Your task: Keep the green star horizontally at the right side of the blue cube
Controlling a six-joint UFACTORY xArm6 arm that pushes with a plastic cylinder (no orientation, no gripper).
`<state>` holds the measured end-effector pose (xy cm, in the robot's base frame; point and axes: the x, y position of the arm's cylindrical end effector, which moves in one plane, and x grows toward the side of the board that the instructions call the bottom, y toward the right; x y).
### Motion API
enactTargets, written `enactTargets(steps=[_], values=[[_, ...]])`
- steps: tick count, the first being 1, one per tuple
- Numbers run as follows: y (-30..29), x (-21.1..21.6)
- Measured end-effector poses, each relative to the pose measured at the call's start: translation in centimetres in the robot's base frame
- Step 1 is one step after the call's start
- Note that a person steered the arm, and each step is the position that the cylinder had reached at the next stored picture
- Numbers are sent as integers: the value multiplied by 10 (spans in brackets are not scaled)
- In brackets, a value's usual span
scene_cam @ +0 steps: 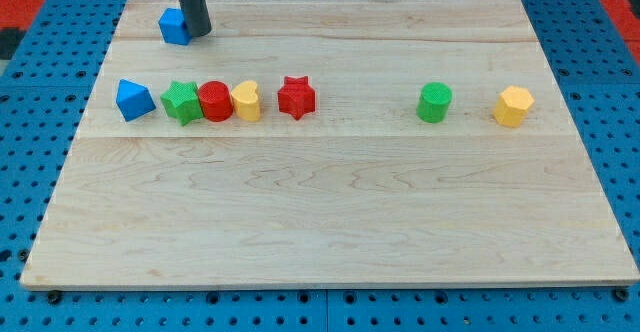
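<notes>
The task was barely begun: my tip (198, 34) touched the blue cube's (174, 26) right side, far left, while the green star (181, 102) sat nearer, beside the red cylinder (215, 101); no gripper existed.

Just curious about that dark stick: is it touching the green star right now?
No, my tip sits beside the blue cube at the view's top left, well above the green star.

We log a blue cube (173, 26), blue triangular block (134, 99), green star (181, 102), red cylinder (215, 101), yellow heart (246, 101), red star (296, 97), green cylinder (434, 103), yellow hexagonal block (513, 106); pale wood-grain board (330, 212); dark rod, my tip (197, 32)
</notes>
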<state>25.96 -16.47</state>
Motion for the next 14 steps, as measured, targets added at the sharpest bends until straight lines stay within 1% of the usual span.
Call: enactTargets(steps=[2, 3, 4, 5, 7, 8, 9, 10, 11, 12, 13, 14], values=[[5, 0], [50, 0], [78, 2], [80, 23], [238, 71], [247, 146], [222, 217], [109, 248], [10, 232], [25, 201], [13, 175], [-7, 185]])
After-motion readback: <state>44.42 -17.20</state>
